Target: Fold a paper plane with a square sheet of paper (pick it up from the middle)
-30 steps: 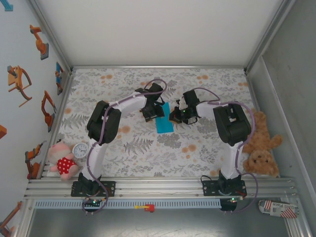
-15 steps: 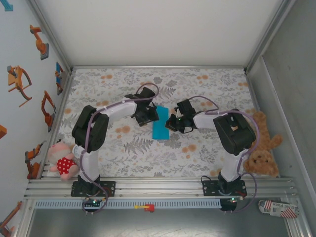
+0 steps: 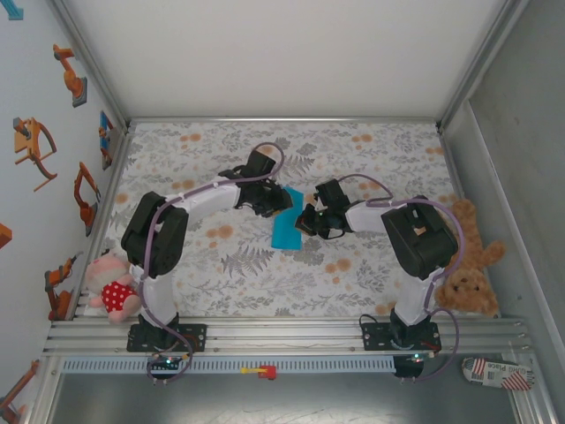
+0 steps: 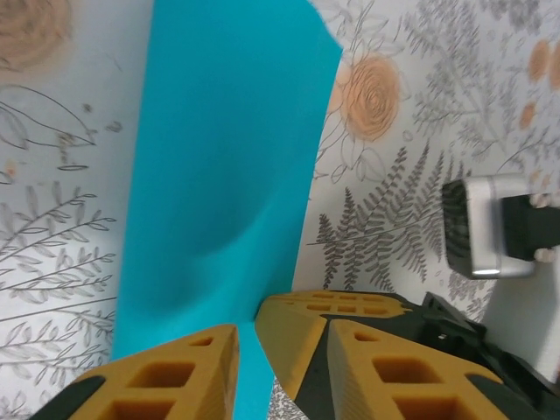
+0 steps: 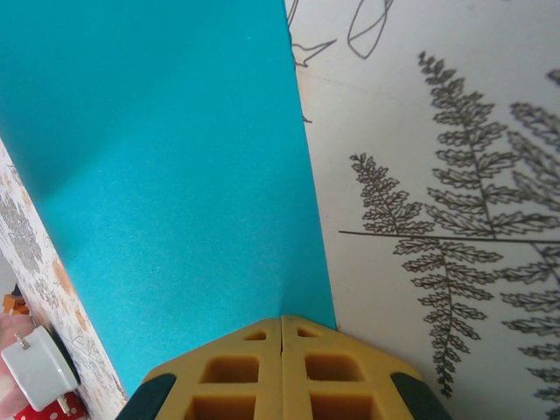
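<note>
Your left jaws have just narrowed above the sheet, and the right jaws stay pressed together on its right edge. The sheet lies mid-desk (image 3: 371, 274) between them. Only the right side looks held, ready for folding.

Square sheet of paper (image 3: 285, 231): folded narrower than a second ago. Left tool (image 3: 281, 206): raised above it, jaws narrowed.
</note>
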